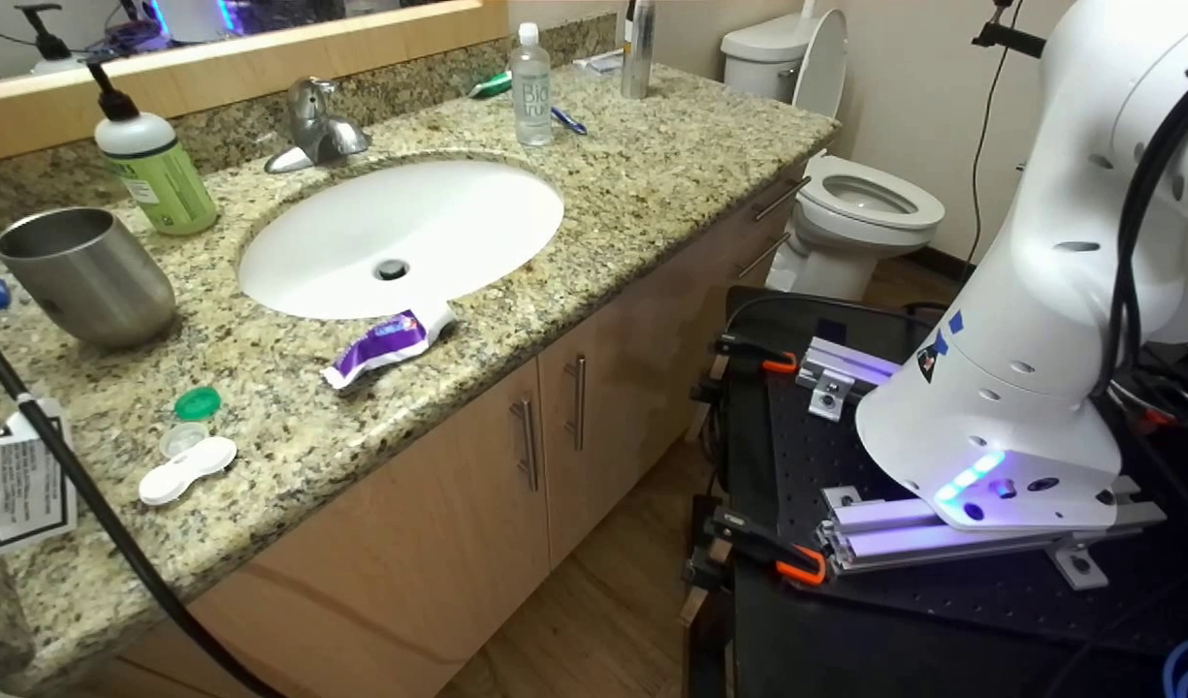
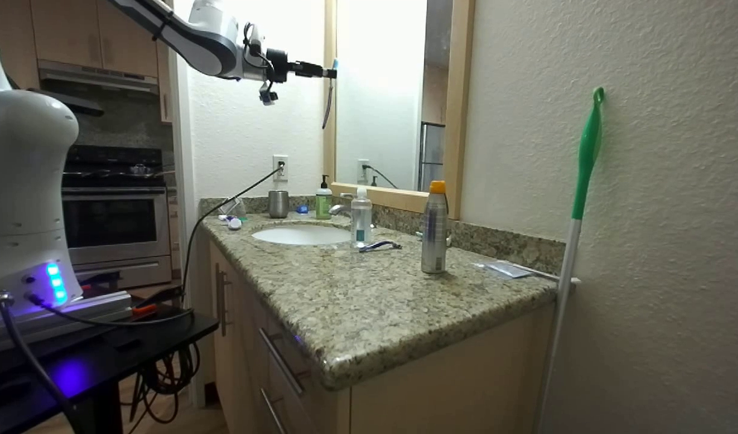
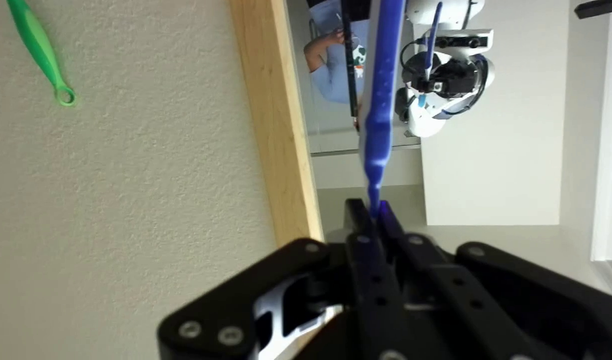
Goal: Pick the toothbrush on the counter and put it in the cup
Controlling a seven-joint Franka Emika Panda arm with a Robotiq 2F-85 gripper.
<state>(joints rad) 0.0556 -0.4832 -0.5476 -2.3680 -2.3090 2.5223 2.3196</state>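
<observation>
one toothbrush [image 3: 379, 115], nearly upright, crosswise in the hand [image 3: 371, 214]

The wrist view's top edge crops the toothbrush [image 3: 379, 112].

Purple tube [image 1: 388, 347] beside sink [image 1: 487, 218]; soap bottle [image 1: 162, 179] near faucet [image 1: 324, 138].

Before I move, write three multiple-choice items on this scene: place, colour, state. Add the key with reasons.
1. Where is the metal cup?
A. Held in the air
B. On the counter
C. Under the counter

2. What colour is the bottle pump?
A. Green
B. White
C. Black

3. How is the gripper?
A. Shut on the toothbrush
B. Wide open
C. Shut on nothing

1 B: both exterior views show it standing there.
2 C: both exterior views show black.
3 A: in the wrist view its jaws pinch it.
</observation>
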